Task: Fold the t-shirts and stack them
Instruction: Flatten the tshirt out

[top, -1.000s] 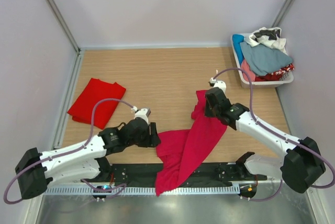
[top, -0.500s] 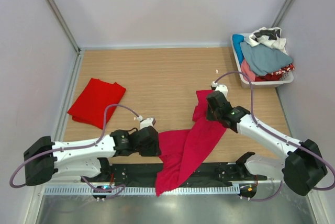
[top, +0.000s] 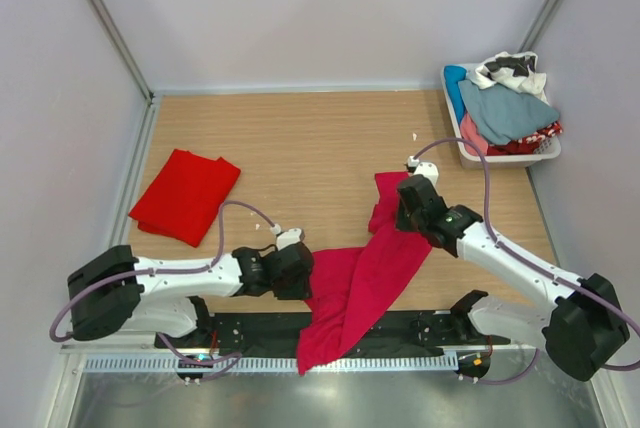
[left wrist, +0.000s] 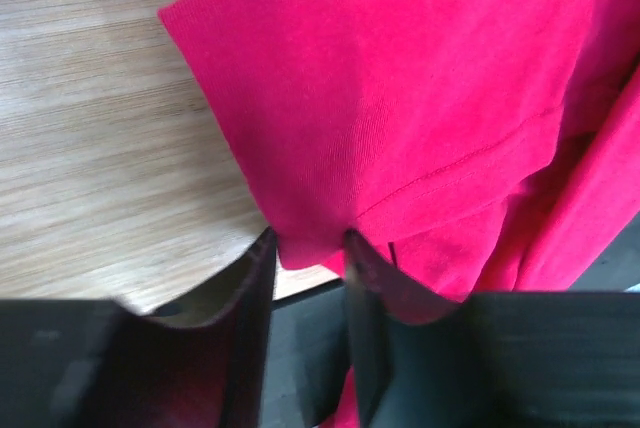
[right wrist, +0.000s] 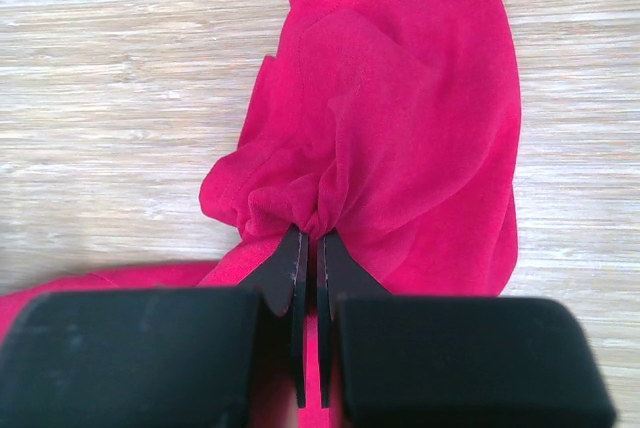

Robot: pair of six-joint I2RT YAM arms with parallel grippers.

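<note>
The crimson t-shirt lies crumpled from mid-table over the near edge. My right gripper is shut on a bunched fold near its far end; in the right wrist view the jaws pinch gathered cloth. My left gripper is low at the shirt's left edge. In the left wrist view it is open, and a corner of the crimson shirt sits between the fingertips. The scarlet t-shirt lies folded at the far left, away from both grippers.
A white basket piled with other clothes stands at the back right corner. The black base rail runs along the near edge, with the crimson shirt's lower end draped over it. Walls close in the left, back and right.
My left arm has swung lower and to the right, bringing its gripper down to the crimson shirt's left corner. My right gripper has kept its hold and barely shifted.
</note>
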